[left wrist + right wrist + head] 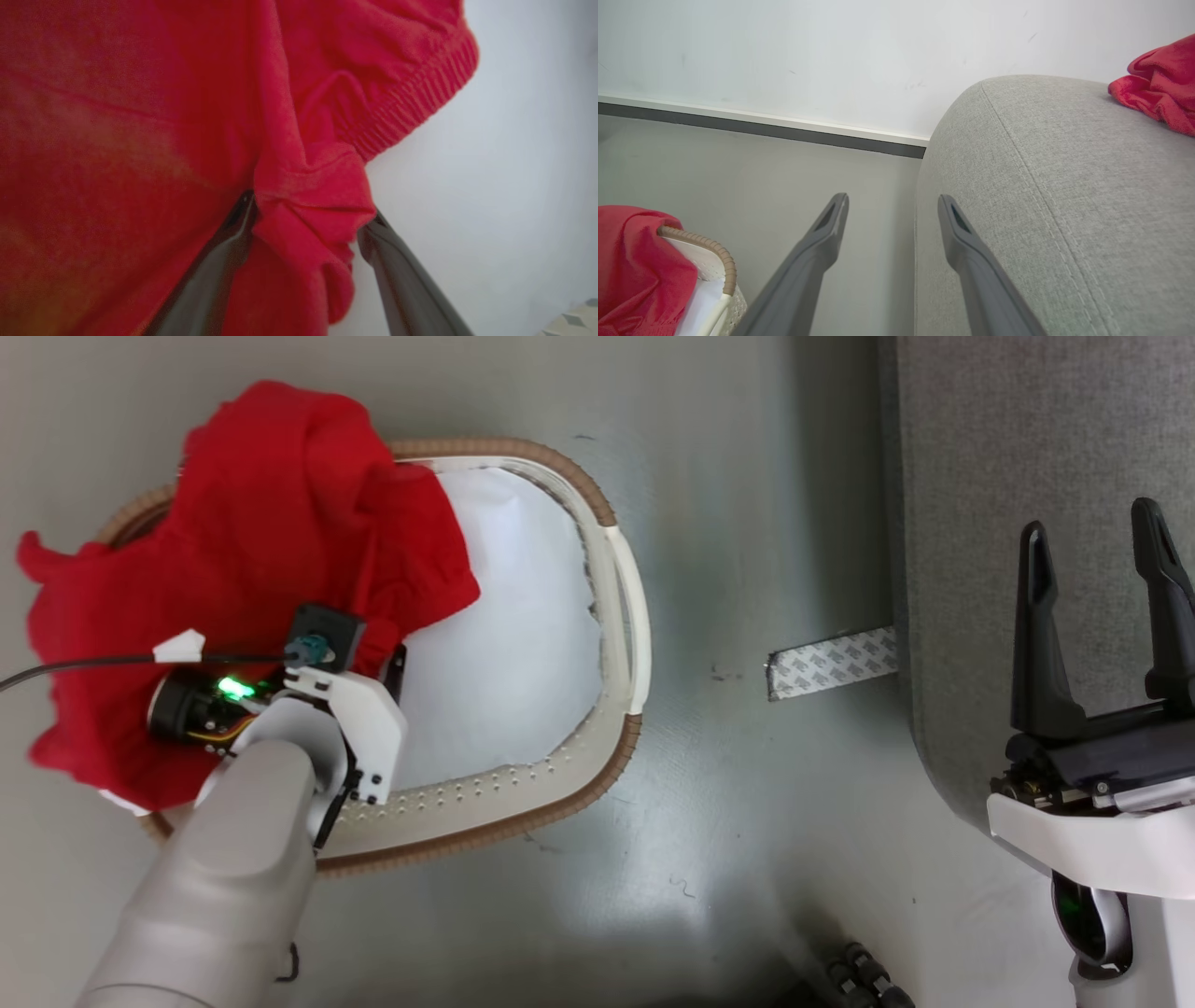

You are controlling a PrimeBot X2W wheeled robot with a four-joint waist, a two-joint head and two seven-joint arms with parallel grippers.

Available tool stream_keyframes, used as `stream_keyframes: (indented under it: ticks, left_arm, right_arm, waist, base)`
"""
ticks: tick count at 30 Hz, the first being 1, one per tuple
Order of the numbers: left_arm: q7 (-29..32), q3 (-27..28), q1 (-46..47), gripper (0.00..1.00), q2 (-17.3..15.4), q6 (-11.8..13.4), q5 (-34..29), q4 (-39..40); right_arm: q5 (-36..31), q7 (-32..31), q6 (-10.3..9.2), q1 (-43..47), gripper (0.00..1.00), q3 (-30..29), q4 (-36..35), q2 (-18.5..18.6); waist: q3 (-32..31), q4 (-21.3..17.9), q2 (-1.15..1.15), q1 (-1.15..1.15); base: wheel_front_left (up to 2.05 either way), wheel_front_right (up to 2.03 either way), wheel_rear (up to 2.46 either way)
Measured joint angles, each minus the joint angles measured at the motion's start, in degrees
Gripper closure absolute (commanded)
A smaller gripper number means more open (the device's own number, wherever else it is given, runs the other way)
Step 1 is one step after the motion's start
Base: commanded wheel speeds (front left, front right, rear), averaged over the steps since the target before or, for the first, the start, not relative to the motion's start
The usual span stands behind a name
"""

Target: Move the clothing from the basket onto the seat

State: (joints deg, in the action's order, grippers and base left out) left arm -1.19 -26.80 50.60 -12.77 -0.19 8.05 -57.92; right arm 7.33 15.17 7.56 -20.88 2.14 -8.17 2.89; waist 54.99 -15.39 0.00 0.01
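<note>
**A:** The left gripper (310,210) has its jaws wide apart, straddling a bunched fold of the clothing (252,569) without clamping it. The right gripper (1089,518) is spread too and empty, hanging over the edge of the seat (1027,429).

**B:** So this is the grasp step?

**A:** I'd judge so. The seat stands on the robot's right, apart from the basket (621,616). The clothing is heaped over the basket's left end, spilling across the rim. The next move calls for closing on that fold, lifting it clear of the rim, then swinging right.

**B:** How does it lie?

**A:** Crumpled. Its longer run goes up and down the head view, across the basket. A ribbed cuff (411,107) points toward the basket's middle.
</note>
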Motion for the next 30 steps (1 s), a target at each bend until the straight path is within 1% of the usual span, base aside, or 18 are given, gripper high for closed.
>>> stream_keyframes:
  ticks: [1,2,5,8,12,16,22,26,30]
  left_arm:
    - [-0.41,-0.01,0.28,0.0,0.09,0.22,0.0,-0.68]
    - [-0.87,0.05,0.67,1.0,0.31,0.23,0.08,-1.13]
    - [-2.63,0.3,1.3,1.0,1.87,0.23,0.7,-2.02]
    - [-4.89,0.31,1.29,1.0,3.21,-0.33,1.72,-2.69]
    - [-8.31,-0.18,-0.66,1.0,4.32,-1.54,2.66,-2.9]
    - [-11.14,-1.48,-3.52,1.0,4.75,-2.8,2.69,-1.69]
    - [-12.59,-2.53,-8.66,1.0,5.43,-2.94,2.78,4.42]
    - [-12.78,-2.35,-11.74,1.0,5.67,-1.83,3.71,10.82]
    - [-11.71,-1.97,-15.29,1.0,5.36,0.02,4.17,19.57]
  right_arm:
    - [0.07,0.0,0.0,0.12,0.0,-0.05,-0.19,0.0]
    - [0.22,0.0,0.0,0.27,0.0,-0.24,-0.21,0.01]
    - [0.24,0.0,0.0,1.0,0.0,-1.07,0.38,0.0]
    - [0.35,0.0,0.0,1.02,0.0,-0.76,1.7,-0.03]
    - [0.37,0.0,0.0,1.09,0.0,-0.71,4.28,-0.04]
    - [-0.41,0.0,0.0,1.85,0.0,-0.76,6.87,-0.08]
    - [-0.76,0.0,0.0,5.16,0.0,-1.36,10.43,-0.08]
    - [-1.27,0.0,0.0,8.9,0.0,-1.59,12.5,-0.09]
    - [-1.81,0.0,0.0,12.16,0.0,-1.74,14.19,-0.07]
  waist:
    - [0.2,-0.3,0.0,0.0]
    - [0.35,-0.48,0.0,0.0]
    - [0.0,-0.11,0.0,0.0]
    - [-1.82,0.64,0.0,0.0]
    - [-6.1,1.94,0.0,0.0]
    - [-12.06,3.63,0.0,0.0]
    - [-23.02,6.62,0.0,-0.02]
    - [-30.63,8.89,0.0,-0.02]
    - [-37.81,11.23,0.0,-0.03]
  base:
    - [0.0,0.0,0.0]
    - [0.0,0.0,0.0]
    - [0.0,0.0,0.0]
    - [0.0,0.0,0.0]
    - [0.0,0.0,0.0]
    - [0.0,0.0,0.0]
    - [0.0,0.0,0.0]
    - [0.0,0.0,0.0]
    - [0.0,0.0,0.0]
